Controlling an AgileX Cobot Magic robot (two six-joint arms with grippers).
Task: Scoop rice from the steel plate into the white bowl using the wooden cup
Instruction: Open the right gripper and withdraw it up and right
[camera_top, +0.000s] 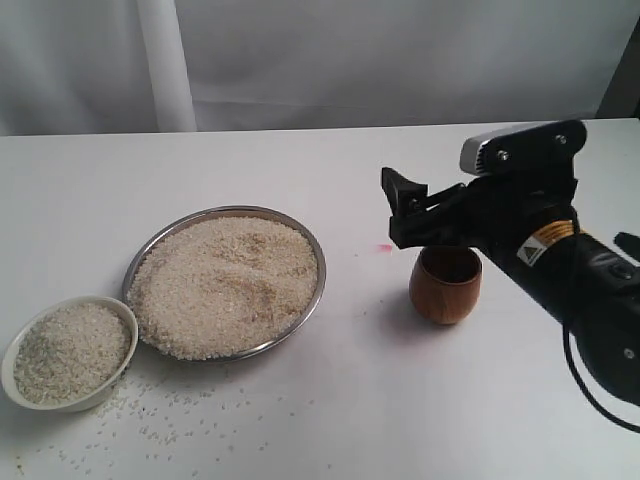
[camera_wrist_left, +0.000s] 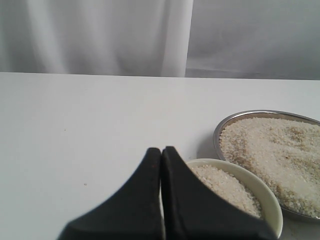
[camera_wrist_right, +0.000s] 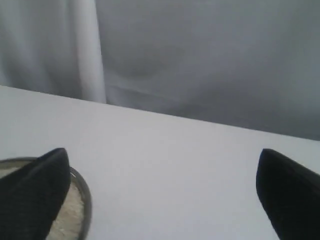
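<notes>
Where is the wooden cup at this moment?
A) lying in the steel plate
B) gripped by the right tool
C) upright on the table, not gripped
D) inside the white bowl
C: the wooden cup stands upright on the table, and the right tool hangs open by its rim.

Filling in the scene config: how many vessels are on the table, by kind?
Steel plate: 1
White bowl: 1
Wooden cup: 1
Total: 3
</notes>
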